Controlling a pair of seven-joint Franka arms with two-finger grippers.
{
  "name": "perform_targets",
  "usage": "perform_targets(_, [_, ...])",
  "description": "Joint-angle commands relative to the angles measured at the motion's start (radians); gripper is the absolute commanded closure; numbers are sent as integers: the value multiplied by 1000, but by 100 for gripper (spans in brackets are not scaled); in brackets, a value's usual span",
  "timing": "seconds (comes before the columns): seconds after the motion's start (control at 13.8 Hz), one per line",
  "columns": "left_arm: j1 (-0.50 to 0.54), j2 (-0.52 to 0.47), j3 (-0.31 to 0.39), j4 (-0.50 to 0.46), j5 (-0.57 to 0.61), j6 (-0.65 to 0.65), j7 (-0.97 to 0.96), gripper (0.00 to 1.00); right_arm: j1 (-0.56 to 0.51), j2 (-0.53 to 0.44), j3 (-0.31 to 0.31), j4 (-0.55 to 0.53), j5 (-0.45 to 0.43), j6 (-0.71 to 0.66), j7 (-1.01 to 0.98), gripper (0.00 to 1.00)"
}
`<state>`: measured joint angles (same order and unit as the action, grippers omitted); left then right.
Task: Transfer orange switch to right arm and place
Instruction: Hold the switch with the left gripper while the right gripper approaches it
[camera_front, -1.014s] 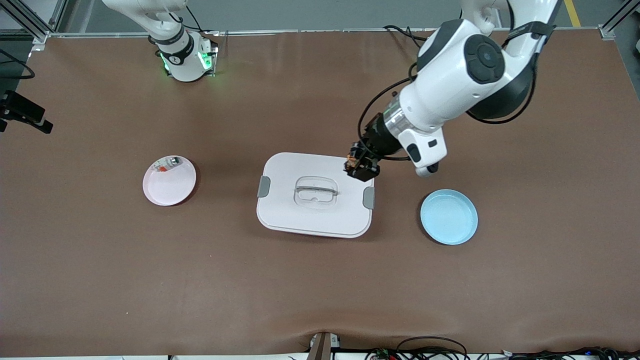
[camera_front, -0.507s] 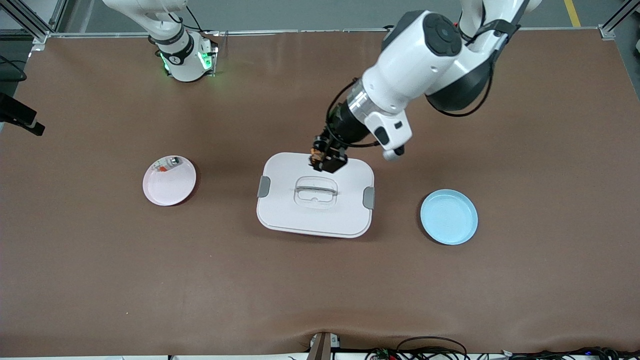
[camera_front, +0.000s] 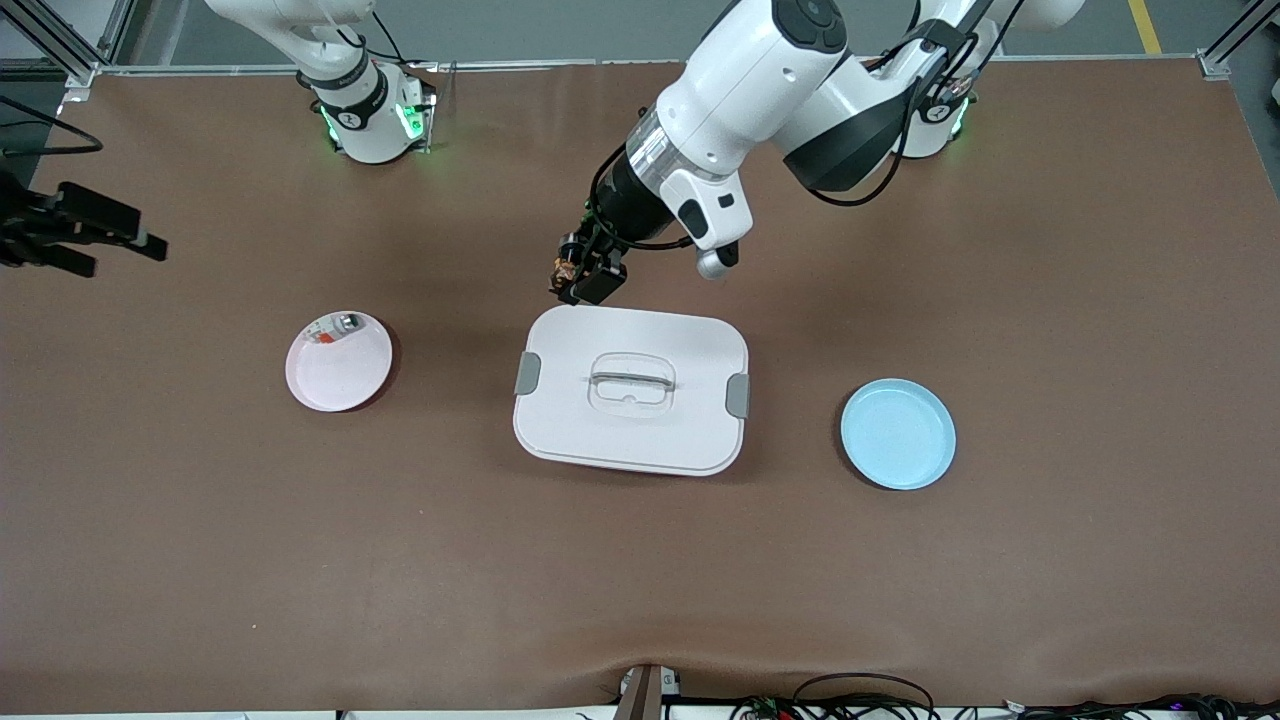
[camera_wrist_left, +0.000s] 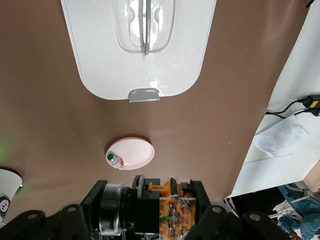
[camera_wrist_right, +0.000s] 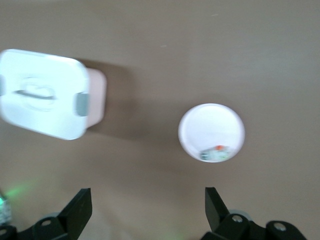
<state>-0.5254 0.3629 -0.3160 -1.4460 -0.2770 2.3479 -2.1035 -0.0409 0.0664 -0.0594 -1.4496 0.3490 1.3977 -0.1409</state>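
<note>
Orange-copper metal glints between the left gripper's fingers, where the tiny black blocky orange switch is pinched tight and carried in the air, high over the brown table at the edge of the white lidded rectangular container that lies farther from the front camera. In the left wrist view the switch is seen clamped crosswise, its copper end left exposed, presumably so a second gripper can be given something to grab. The right gripper is held high at the right arm's end of the table, fingers spread wide apart in its wrist view, apparently readied to receive the part. Below it, the pale pink round plate is seen with a whitish-silver small part already resting at its rim; that plate is judged the likely destination. Toward the left arm's end, a light blue round plate is left bare. The handover is not yet made; the two grippers are well apart.
</note>
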Motion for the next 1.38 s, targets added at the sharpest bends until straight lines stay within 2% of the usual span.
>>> perform_targets(0.0, [-22, 11, 6, 22, -19, 14, -6, 65, -16, -16, 6, -84, 195, 21, -14, 0])
perform_targets(0.14, [-24, 13, 6, 21, -13, 14, -6, 65, -16, -40, 6, -177, 312, 108, -6, 0])
perform_targets(0.29, [-25, 13, 6, 21, -10, 14, -4, 65, -4, -91, 13, -279, 379, 186, -2, 0])
perform_targets(0.43, [-30, 13, 6, 21, -10, 14, -6, 65, 48, -166, 13, -424, 482, 320, 0, 0])
perform_targets(0.51, [-30, 13, 8, 21, -10, 14, -6, 65, 82, -187, 13, -463, 501, 370, 0, 0])
perform_targets(0.94, [-30, 14, 9, 21, -4, 30, -1, 65, 249, -221, 15, -500, 508, 515, 35, 0])
perform_targets(1.16, [-31, 18, 9, 19, -4, 31, -3, 65, 311, -223, 15, -523, 580, 615, 38, 0])
perform_targets(1.3, [-31, 18, 9, 19, -2, 31, -3, 65, 386, -227, 15, -537, 587, 708, 99, 0])
